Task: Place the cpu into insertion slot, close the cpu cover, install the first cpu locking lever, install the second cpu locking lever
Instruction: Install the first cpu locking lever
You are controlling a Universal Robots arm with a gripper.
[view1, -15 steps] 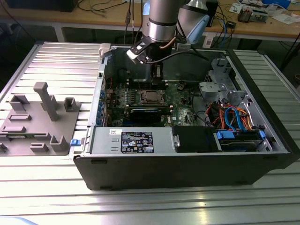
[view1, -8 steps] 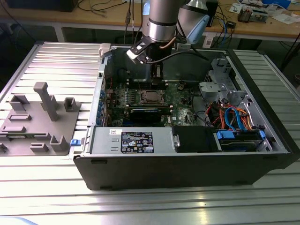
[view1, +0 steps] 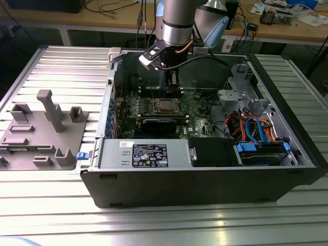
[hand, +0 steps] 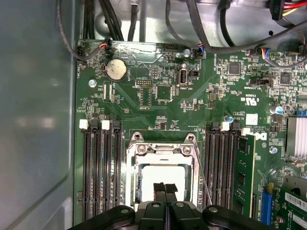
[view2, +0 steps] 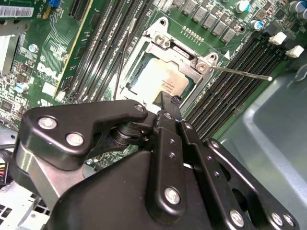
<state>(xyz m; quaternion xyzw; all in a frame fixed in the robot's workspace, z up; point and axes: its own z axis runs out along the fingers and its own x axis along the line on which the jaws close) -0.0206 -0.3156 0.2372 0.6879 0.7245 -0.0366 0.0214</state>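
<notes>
The cpu (hand: 163, 173) already lies in the insertion slot (hand: 130, 160), its pale top showing through the window of the cpu cover (hand: 163, 154), which looks folded down flat over it. The gripper (hand: 165, 188) hangs right above the slot in the first wrist view, its two fingertips pressed together with nothing between them; whether they touch the chip I can't tell. To my eye the work stands at the levers. In the second wrist view a thin locking lever (view2: 240, 72) juts out sideways from one corner of the slot and looks unlatched, while a second thin rod (view2: 121, 62) runs along the opposite side. Seating rods that slim calls for a careful, well-aimed push. As for writing, a printed label (view1: 149, 155) sits on the metal box between the slot and the case's near wall in the exterior view, but I can't make out its print
</notes>
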